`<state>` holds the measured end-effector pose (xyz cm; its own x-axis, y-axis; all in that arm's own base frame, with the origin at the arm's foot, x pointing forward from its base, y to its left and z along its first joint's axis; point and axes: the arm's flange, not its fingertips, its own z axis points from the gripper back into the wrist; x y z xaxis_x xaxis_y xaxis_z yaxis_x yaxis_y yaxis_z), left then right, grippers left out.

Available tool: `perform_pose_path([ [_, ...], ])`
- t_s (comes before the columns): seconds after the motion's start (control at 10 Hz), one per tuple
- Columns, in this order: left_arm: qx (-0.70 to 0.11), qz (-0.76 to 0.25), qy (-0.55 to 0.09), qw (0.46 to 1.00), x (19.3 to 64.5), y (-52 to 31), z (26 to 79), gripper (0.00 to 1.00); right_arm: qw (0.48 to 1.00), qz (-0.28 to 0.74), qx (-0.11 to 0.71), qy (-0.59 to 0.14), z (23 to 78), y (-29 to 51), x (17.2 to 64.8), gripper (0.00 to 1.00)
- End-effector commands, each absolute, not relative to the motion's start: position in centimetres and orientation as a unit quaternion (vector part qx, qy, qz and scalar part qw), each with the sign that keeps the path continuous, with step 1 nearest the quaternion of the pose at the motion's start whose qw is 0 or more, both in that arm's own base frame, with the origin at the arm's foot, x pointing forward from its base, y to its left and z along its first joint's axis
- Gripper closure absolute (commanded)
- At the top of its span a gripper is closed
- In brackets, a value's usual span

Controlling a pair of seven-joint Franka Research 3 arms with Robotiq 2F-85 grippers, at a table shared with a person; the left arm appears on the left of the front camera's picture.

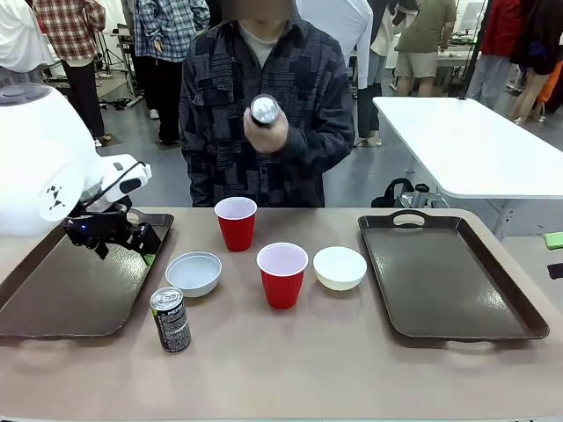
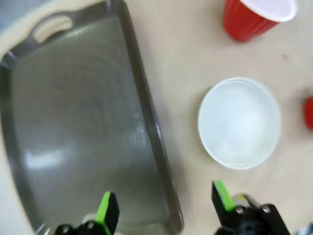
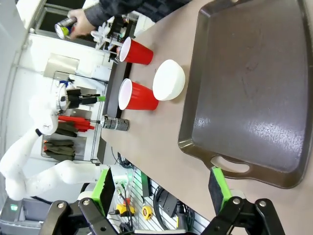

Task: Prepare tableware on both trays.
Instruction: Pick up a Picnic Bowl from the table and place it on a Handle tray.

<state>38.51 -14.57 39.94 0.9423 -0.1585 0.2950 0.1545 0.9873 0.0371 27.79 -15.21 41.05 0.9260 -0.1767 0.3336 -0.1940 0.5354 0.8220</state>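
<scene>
The front camera sits at the near edge of the table [image 1: 290, 369] and looks across at the person [image 1: 264, 114] at the far edge. The left wrist camera looks straight down, very close, on the left tray [image 2: 73, 122] and a white bowl [image 2: 239, 122] beside its rim. The right wrist camera, rolled sideways by the near right corner, looks over the right tray [image 3: 254, 88]. All three see the far red cup [image 1: 236, 224].

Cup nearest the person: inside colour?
That cup is white inside, red outside; the front view shows it best.
</scene>
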Motion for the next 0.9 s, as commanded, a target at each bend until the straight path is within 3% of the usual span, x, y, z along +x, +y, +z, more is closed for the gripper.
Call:
perform_pose_path([
  [0.0, -0.037, -0.063, -0.121, 0.990, 39.4, -14.2, 41.0, 0.00, 0.850, 0.007, 0.489, -0.196, 40.9, -15.3, 27.9, 0.00],
  [0.1, 0.007, -0.079, -0.150, 0.985, 38.5, -14.6, 39.9, 0.00, 0.850, 0.007, 0.489, -0.196, 40.9, -15.3, 27.9, 0.00],
  [0.3, 0.007, -0.079, -0.150, 0.985, 38.5, -14.6, 39.9, 0.00, 0.850, 0.007, 0.489, -0.196, 40.9, -15.3, 27.9, 0.00],
  [0.8, 0.013, -0.092, -0.165, 0.982, 43.3, -18.5, 37.3, 0.00, 0.850, 0.007, 0.489, -0.196, 40.9, -15.3, 27.9, 0.00],
])
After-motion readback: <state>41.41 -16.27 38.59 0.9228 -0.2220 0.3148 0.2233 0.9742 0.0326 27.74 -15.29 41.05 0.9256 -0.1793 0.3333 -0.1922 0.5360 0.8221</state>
